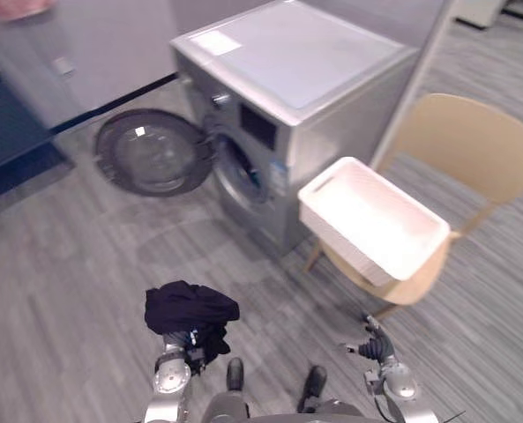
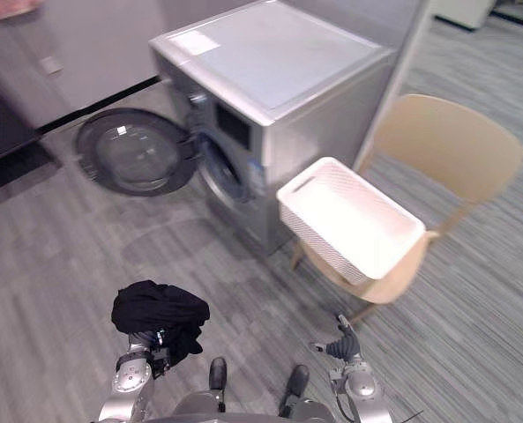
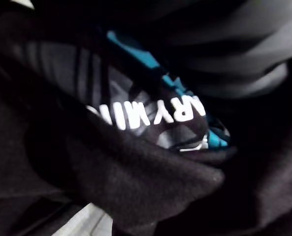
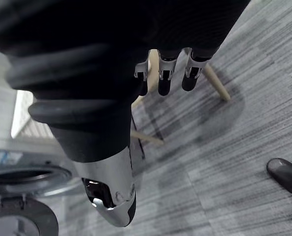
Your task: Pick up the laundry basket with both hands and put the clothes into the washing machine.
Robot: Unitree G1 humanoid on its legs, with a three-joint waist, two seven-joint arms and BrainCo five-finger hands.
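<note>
Black clothes atop left hand

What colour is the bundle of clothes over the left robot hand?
The clothes are black with white lettering and teal trim, clearest in the left wrist view.

Basket on chair, right of washing machine (door open)

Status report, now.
Left hand under bundled black cloth garment, grip hidden. Right hand open, empty. White plastic laundry basket sits on tan wooden chair. Silver washing machine, round door open.
</note>
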